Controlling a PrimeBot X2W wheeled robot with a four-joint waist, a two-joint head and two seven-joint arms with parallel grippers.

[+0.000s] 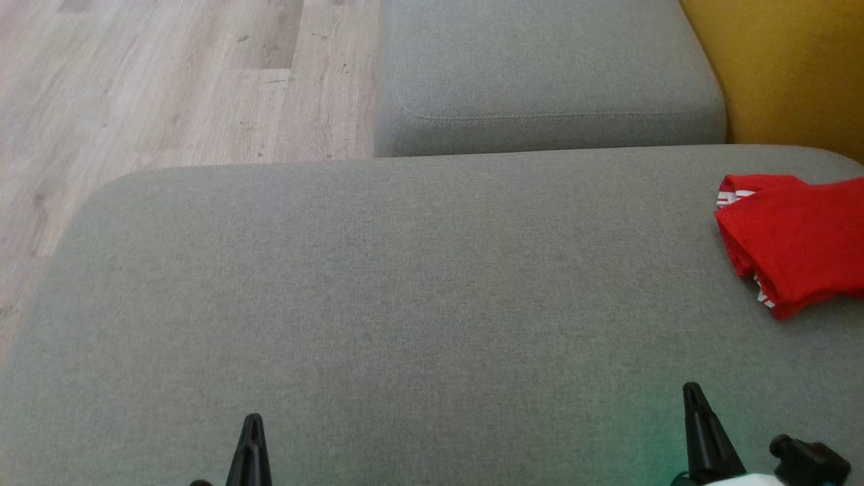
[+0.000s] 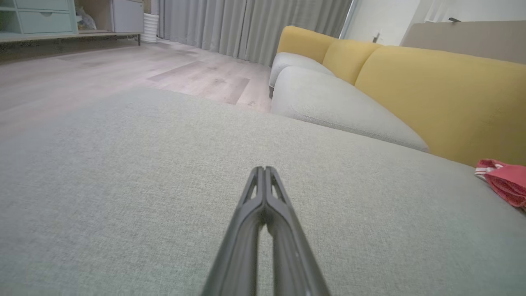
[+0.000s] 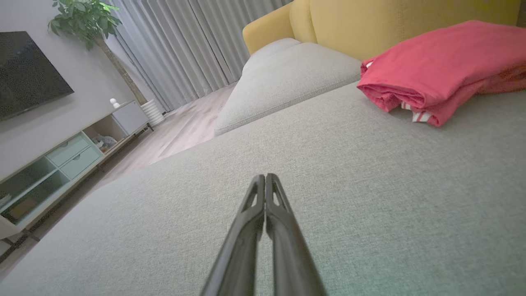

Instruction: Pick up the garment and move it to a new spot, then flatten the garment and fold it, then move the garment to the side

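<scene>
Garment (image 1: pixel 793 239) lies apparently folded at the right edge of the sofa cushion (image 1: pixel 405 304), set aside; left gripper (image 2: pixel 264 169) and right gripper (image 3: pixel 265 176) rest clear of it, fingers clenched on nothing.

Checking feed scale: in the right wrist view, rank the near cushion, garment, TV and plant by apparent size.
1. near cushion
2. garment, cut by the right edge
3. TV, cut by the left edge
4. plant
Apparent only: the garment lies much nearer the camera than the TV.
</scene>
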